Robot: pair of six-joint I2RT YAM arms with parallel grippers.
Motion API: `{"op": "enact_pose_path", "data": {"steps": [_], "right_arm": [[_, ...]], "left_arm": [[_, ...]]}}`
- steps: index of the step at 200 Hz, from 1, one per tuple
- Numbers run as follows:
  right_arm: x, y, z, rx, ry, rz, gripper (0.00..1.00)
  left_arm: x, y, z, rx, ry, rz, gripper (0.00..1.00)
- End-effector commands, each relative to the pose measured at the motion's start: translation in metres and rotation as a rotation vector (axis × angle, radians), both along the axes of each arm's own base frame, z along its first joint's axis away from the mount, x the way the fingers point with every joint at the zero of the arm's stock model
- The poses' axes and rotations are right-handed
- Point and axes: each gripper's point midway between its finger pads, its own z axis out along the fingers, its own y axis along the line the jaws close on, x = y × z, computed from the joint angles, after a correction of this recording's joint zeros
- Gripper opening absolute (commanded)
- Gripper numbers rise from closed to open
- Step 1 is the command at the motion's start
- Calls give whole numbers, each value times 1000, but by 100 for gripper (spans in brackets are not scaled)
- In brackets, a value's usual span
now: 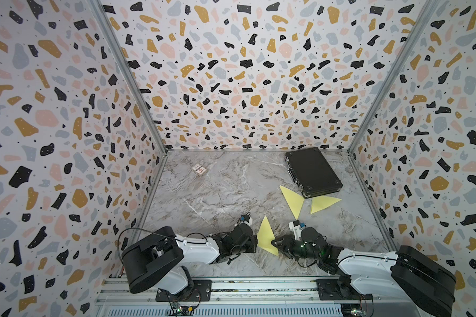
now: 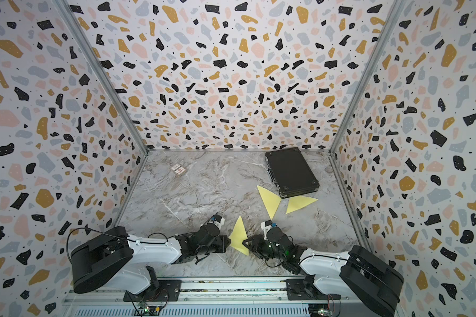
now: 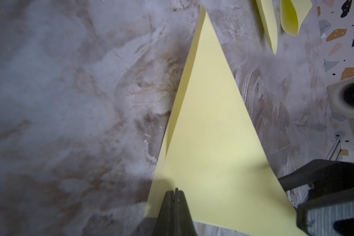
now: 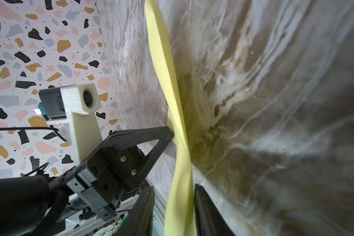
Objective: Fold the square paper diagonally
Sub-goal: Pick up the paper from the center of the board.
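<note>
Up front, the folded yellow paper [image 1: 265, 237] is touched on the marble tabletop [image 1: 217, 197] by the left gripper [image 3: 175, 194], jaws together, and straddled by the right gripper [image 4: 174, 186], jaws apart. Beyond, two more yellow triangles [image 1: 293, 201] [image 1: 322, 203] and a black case [image 1: 312, 171] are seen.

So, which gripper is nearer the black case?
Right. The right gripper is at the edge of the folded paper facing the black case; the left gripper, at the opposite edge.

Small pale flat packet [image 1: 199, 169]: print too small to read.
Right hand [image 4: 174, 186]: finger bases cut off by the right wrist view's edge.
Curled yellow folded paper sheet [image 3: 290, 18]: cropped in the left wrist view.
</note>
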Motion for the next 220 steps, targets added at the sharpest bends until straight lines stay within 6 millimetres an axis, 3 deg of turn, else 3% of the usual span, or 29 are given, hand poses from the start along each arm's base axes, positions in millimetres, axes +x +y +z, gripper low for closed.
{"op": "enact_pose_path", "data": {"steps": [1,48,77,126,141,154,171,220], "right_arm": [[3,9,6,-8,-23,13,36],[4,14,-1,6,-13,16,22],[5,11,-3,-5,-17,5,0],[3,12,2,-1,-42,30,0],[2,10,-1,-28,-45,37,38],[2,8,-2,-51,-59,44,52],[5,7,-2,-85,-90,63,56],[25,11,4,-125,-175,101,55]], "left_arm": [[-50,79,-72,362,216,-1,0],[-50,79,-71,364,214,-3,0],[-50,79,-71,364,211,-2,0],[-52,78,-72,368,215,-9,0],[-52,79,-73,368,216,-7,0],[-53,79,-73,367,217,-10,0],[-53,79,-73,365,218,-13,0],[-56,77,-71,349,216,-24,0]]}}
